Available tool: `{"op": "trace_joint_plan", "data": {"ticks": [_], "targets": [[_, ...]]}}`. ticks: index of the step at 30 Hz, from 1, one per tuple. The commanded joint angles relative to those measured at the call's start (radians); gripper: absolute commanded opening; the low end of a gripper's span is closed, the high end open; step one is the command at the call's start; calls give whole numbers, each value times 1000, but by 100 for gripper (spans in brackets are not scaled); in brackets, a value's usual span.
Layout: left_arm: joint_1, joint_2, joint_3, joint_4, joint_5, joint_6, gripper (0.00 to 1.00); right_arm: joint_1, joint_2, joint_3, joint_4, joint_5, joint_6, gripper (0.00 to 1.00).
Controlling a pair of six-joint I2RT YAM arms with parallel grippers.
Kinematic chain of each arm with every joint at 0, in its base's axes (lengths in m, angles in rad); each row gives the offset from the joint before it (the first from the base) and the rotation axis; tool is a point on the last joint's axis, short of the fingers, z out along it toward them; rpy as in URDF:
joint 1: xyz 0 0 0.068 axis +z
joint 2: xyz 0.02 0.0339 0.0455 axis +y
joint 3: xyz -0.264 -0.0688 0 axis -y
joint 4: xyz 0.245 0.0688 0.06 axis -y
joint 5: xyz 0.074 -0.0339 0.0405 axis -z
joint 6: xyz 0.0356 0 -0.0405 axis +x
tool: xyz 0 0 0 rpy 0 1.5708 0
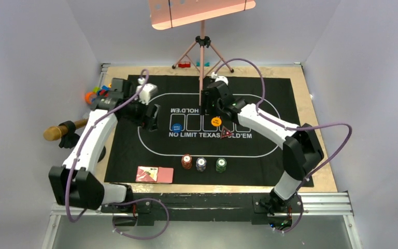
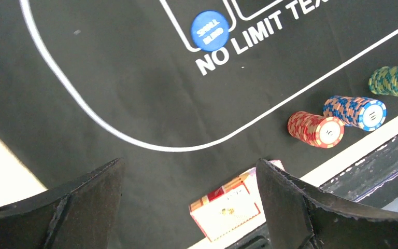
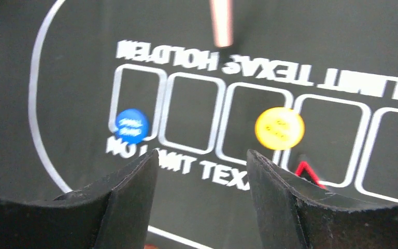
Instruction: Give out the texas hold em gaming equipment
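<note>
**1. PROGRESS (judged)**
Partly done at most.
- Blue button (image 1: 176, 127), orange button (image 1: 216, 122) and triangle (image 1: 226, 133) lie mid-mat (image 1: 124, 150), on the printed box row.
  - Blue: on near edge of leftmost box.
  - Orange: on the line btwn 3rd and 4th box.
  - Triangle: just near-right of orange.
  - Whether these are final pos. cannot be told.
- Not yet shared out:
  - Red chip stack (image 1: 186, 162), blue chip stack (image 1: 201, 164) and green chip stack (image 1: 221, 165) stand in one row at near edge of mat.
  - Cards (image 1: 154, 174) lie in one pile near-left, just left of the red stack and apart from it.
  - No chips or cards seen at far, left or right rim of the printed oval.

**2. ORIENTATION**
- Cards: flat. Long axis approx. left-right, along the near mat edge w/ slight skew.
- Chip stacks: upright, axis vertical. The row runs left-right.
- Triangle: flat. In R wrist view one red-edged corner points far; the rest is hidden behind a finger.
- Buttons: round, no long axis.

**3. JAWS**
- L jaws: wide apart, empty, over left part of mat, left of the blue button.
- R jaws: part-way apart, nothing btwn them, over mat centre, just far of the orange button.
- Neither set touches any item. All items rest on the mat, which lies on the tabletop (image 1: 318, 166).
</note>
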Motion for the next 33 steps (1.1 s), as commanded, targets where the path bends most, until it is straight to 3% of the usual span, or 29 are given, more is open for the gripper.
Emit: {"op": "trace_joint_plan", "data": {"ticks": [1, 10, 16, 25, 28, 33], "targets": [[-98, 108, 32, 121, -23, 36, 100, -44, 60, -43, -39, 100, -5, 67], [-246, 329, 122, 235, -43, 119, 100, -120, 93, -84, 1, 48, 27, 65], [-349, 502, 199, 266, -134, 164, 100, -130, 88, -111, 20, 67, 9, 65], [-378, 581, 175, 345, -164, 217, 95, -130, 174, -53, -11, 146, -23, 67], [-383, 598, 169, 360, -181, 220, 91, -131, 206, -26, -19, 158, -28, 67], [-390, 653, 224, 300, -218, 223, 74, -128, 233, 2, -24, 168, -37, 66]]}}
